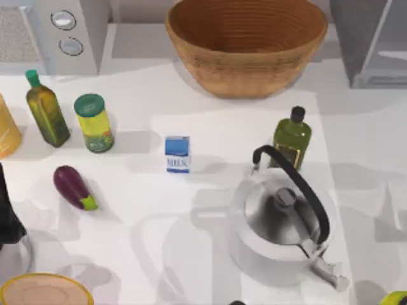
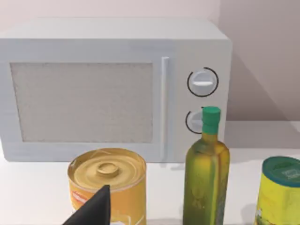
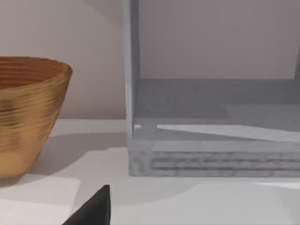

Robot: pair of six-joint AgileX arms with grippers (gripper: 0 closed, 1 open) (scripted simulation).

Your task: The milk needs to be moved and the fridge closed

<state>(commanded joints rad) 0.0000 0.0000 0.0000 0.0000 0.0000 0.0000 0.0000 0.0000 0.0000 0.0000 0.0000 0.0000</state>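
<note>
1. Top view first: the fridge (image 1: 375, 44) stands at the bench's (image 1: 210, 210) far right corner. The right wrist view looks straight into its open compartment (image 3: 215, 103), pale shelf bare, so closing it is, I judge, not yet done.
2. The wicker basket (image 1: 247, 44) sits at the far edge, between the fridge and the microwave (image 1: 57, 32) at the far left corner.
3. The kettle (image 1: 283, 219) occupies the near right part, a dark-capped oil bottle (image 1: 291, 136) just behind it.
4. The milk (image 1: 177, 154) stands upright near the bench's middle, apart from everything and untouched; moving it is still to do.
5. Left arm (image 1: 9, 219) waits at the left edge; each wrist view shows one dark fingertip (image 2: 96, 208), so I cannot tell whether either pair of fingers is released or clenched.
</note>
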